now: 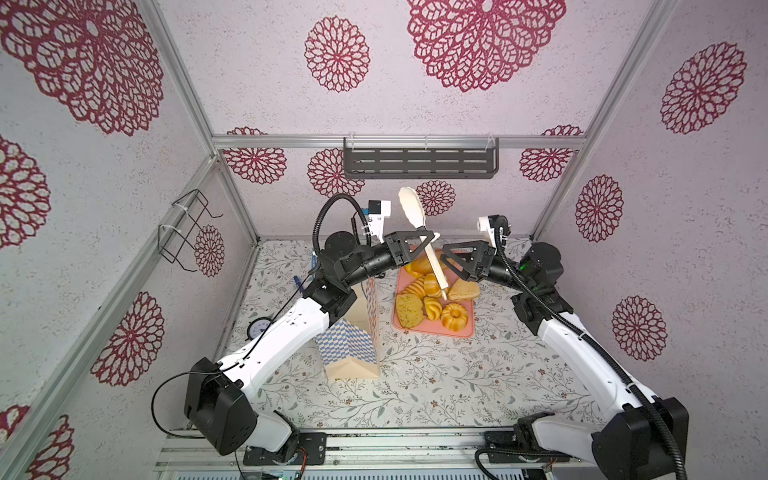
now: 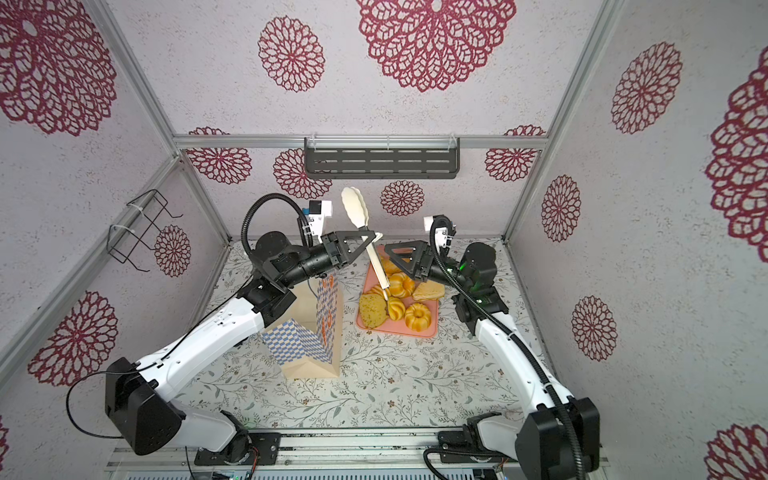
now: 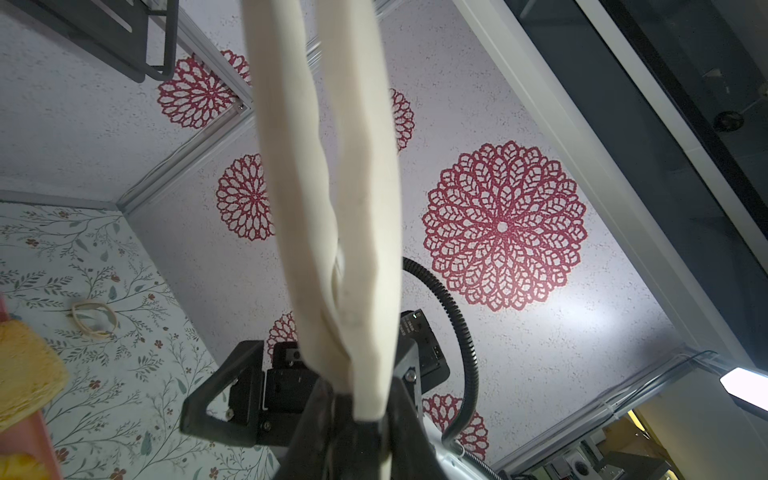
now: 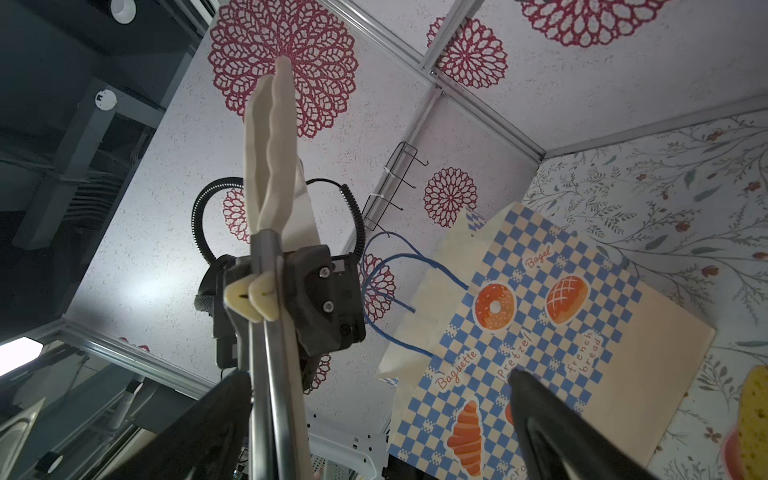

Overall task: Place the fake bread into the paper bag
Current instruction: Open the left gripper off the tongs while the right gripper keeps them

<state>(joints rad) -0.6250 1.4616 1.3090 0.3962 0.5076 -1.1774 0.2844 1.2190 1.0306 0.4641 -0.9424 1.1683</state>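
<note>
L gripper (image 1: 429,240) clamped narrow on the tongs (image 1: 435,268) at mid-shaft near the lock tabs. Scalloped heads point up twd the back wall, handle end slants down over the pink tray (image 1: 428,332). R gripper (image 1: 446,262) has fingers spread wide and holds nothing. In R wrist view the metal shaft runs right beside one finger (image 4: 199,428), other finger well apart. Fake bread (image 1: 432,305) sits on the tray, none seen in the paper bag (image 1: 353,345). Bag stands upright just left of the tray, mouth partly hidden under L forearm. Reads as a tongs handoff/regrasp, so task barely started. To do it well: R should move in and close on the shaft below L's grip w/o nudging it first, since L has a single pinch on a long lever and a nudge could pivot the tongs. Heads face the wrong way for picking, so prob. a wrist flip is needed. Best done high over the tray, clear of the bag's cord handles (image 4: 399,266). Handle tip only looks close to a ridged roll (image 1: 432,286), it hangs well above the tray, so no need to lift before rotating. Bag is light paper w/ the L arm right above it, so a bump could tip it.
</note>
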